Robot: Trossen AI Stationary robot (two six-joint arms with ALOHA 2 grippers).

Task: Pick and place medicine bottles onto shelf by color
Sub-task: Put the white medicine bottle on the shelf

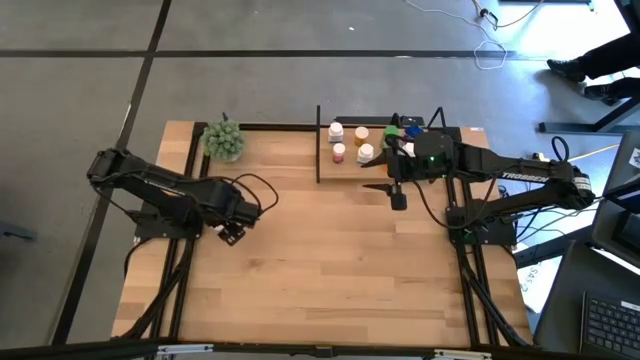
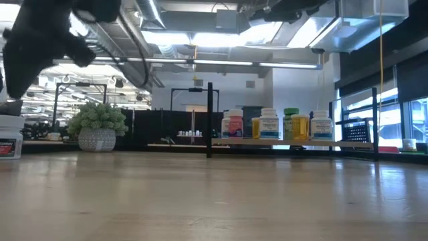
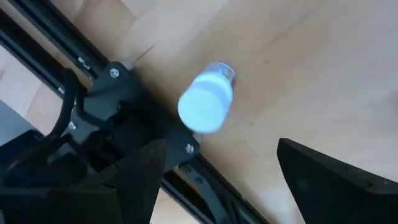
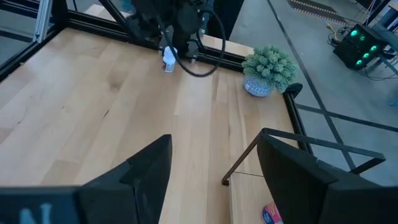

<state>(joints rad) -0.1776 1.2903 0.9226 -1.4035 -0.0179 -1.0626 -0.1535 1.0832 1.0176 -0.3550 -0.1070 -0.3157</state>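
Worktop (image 1: 330,270): mostly bare wood, black frame rails round the edge. Everything but one bottle sits along the far side, so the middle is free for carrying.

Shelf (image 1: 345,168): at the far edge, right of centre, black post at its near-left corner. The low view shows bottles lined up on it, caps up: pink-red (image 2: 234,125), orange with white label (image 2: 269,124), green-capped (image 2: 291,124), another white-capped one (image 2: 321,125). From above, white-capped ones sit left (image 1: 336,131), orange and white in the middle, green and blue under the right arm. Colours still look mixed, so I'd judge the sort not done.

Plant (image 1: 224,140): in a pot at the far-left corner, clear of the shelf, not part of the job.

Right arm: reaches in from the right, over the shelf's right end. Right pincer (image 1: 397,192) hangs across the shelf's near edge, one finger over the shelf. Jaws apart, nothing between them in the wrist view. Reads as empty and well above the shelf.

Left arm: folded by the left rail. Left pincer (image 3: 217,180) points down, jaws wide, empty.

Last stray: white bottle (image 3: 206,106), upright, near the left rail, right under the left pincer and roughly between its open fingers, not touched. Wide jaws suit a top-down grab. It's well apart from the shelf. Risk: the rail close by leaves little room on one side.
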